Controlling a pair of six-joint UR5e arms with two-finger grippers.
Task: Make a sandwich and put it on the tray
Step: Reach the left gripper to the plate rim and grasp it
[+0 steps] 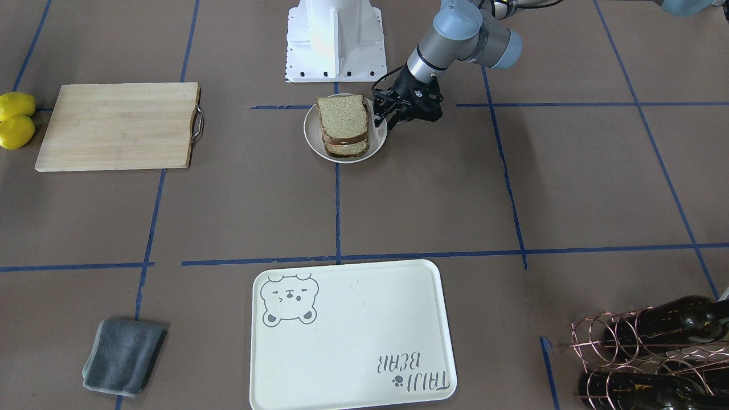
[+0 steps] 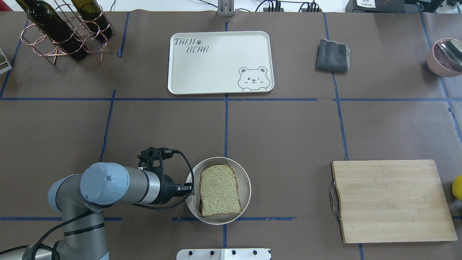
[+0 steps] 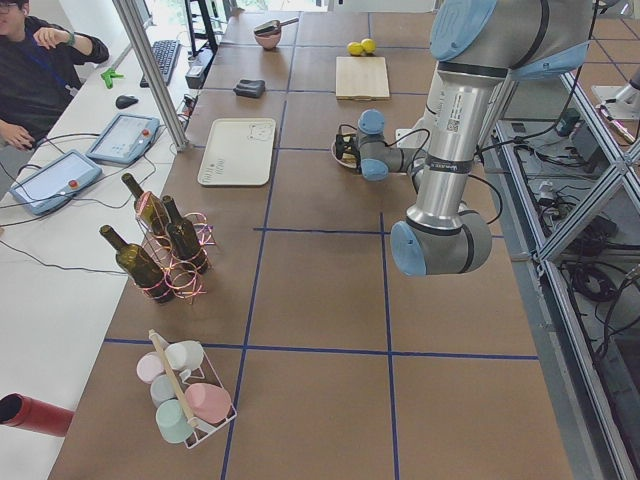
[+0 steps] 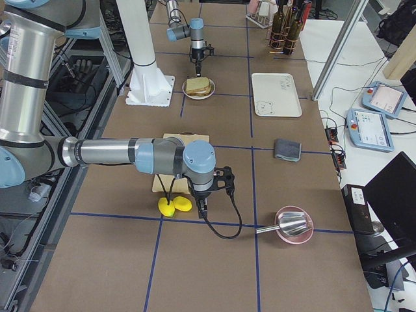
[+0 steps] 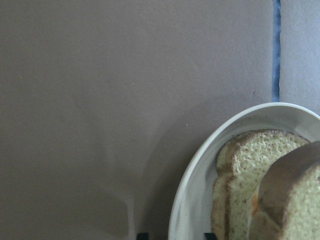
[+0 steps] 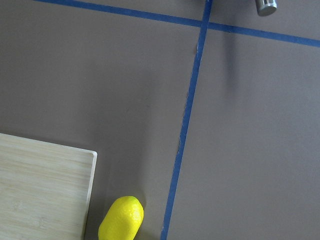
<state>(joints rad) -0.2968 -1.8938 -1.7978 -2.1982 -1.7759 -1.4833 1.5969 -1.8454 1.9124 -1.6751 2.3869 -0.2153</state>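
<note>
While sandwich (image 2: 219, 190) sits in bowl (image 2: 245, 180), fingers (image 2: 184, 187) beside

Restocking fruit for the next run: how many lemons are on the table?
2. The first lemon lies just off the cutting board, at its end opposite the handle; the second lemon touches it on the side away from the robot. None seem hidden.

Brown table (image 2: 288, 137), tray (image 2: 216, 61), bowl (image 2: 247, 186), cutting board (image 2: 393, 200), cloth (image 2: 332, 55), lemons (image 1: 17, 130)

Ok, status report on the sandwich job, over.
Left pincer open at bowl rim; right pincer by lemons, state unclear. Sandwich stacked in bowl, not yet on tray. Cloth sits beside tray.
</note>
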